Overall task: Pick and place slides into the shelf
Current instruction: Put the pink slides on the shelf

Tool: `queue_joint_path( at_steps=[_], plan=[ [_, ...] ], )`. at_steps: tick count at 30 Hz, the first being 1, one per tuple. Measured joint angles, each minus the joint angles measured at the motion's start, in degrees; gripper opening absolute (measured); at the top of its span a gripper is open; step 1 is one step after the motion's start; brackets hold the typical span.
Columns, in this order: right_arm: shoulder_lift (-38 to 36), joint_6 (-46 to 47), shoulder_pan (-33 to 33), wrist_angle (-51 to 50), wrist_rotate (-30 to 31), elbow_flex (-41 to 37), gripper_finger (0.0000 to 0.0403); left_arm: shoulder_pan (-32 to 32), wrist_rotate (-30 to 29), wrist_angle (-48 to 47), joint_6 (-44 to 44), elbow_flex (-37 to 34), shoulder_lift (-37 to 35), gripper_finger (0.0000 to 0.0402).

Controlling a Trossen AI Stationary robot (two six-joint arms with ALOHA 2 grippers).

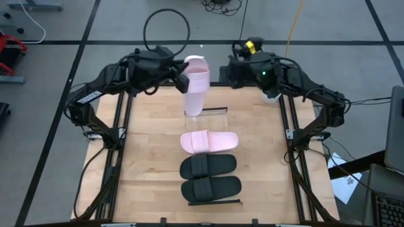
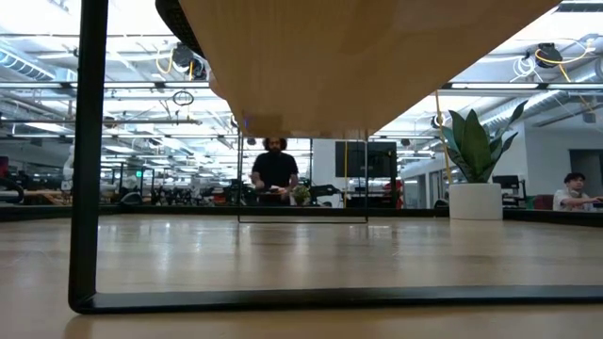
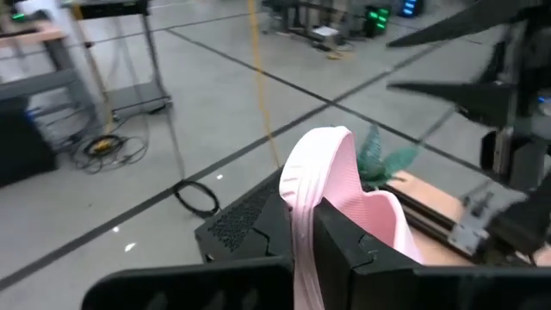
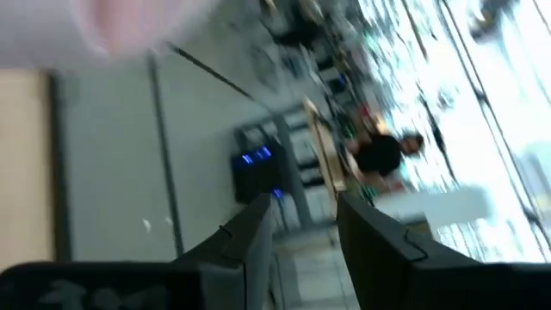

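Observation:
A pale pink slide point(image 1: 194, 88) is held up by my left gripper point(image 1: 184, 81) over the table's far edge, above the far end of the shelf point(image 1: 214, 121). It also shows in the left wrist view point(image 3: 344, 181). On the shelf lie another pink slide point(image 1: 209, 142) and two black slides point(image 1: 208, 166) point(image 1: 211, 188), soles down, side by side. My right gripper point(image 1: 228, 70) is at the far edge, right of the held slide; it is open and empty in its wrist view point(image 4: 301, 232). My left gripper pinches the pink slide between its two fingers at a thin pink edge on its left side, beside the strap point(image 3: 303, 237). The fingers come level from the table's left. The slide is lifted and stands steeply on end; whether its lower end point(image 1: 192, 112) touches the shelf I cannot tell.
The low view looks under the shelf's wooden underside point(image 2: 377, 56) past its dark metal leg point(image 2: 87, 151). A potted plant point(image 2: 476, 179) stands at the table's far right. People show in the room beyond. Bare shelf shows between the held slide and the lying pink slide.

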Motion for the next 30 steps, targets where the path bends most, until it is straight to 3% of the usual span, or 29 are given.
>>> queue_joint_path(
  at_steps=[3, 10, 16, 21, 26, 30],
  plan=[
    [-1.3, 4.6, -0.9, -0.8, 2.7, 0.0, 0.0125, -0.7, -4.2, -0.7, -3.2, 0.0, 0.0, 0.0008],
    [-5.5, 23.2, -1.7, -10.2, 1.0, -1.0, 0.0125, -1.9, -10.3, -1.9, -9.4, 0.0, -2.6, 0.0007],
    [-11.6, 40.8, -1.7, -15.7, -21.3, -6.9, 0.0125, -4.2, -19.0, -1.9, -14.1, 0.0, -3.8, 0.0007],
    [-17.5, 48.5, -1.7, -10.7, -33.4, -17.9, 0.0125, -5.7, -25.4, -1.5, -18.2, -1.5, -4.0, 0.0007],
    [-23.5, 54.7, -1.7, 0.9, -35.2, -33.4, 0.0125, -6.3, -29.6, 0.1, -24.5, -5.8, -3.8, 0.0007],
    [-27.9, 59.7, -1.7, 18.8, -35.4, -46.8, 0.0125, -6.2, -30.3, 11.5, -21.9, -11.4, -3.9, 0.0007]
  ],
)
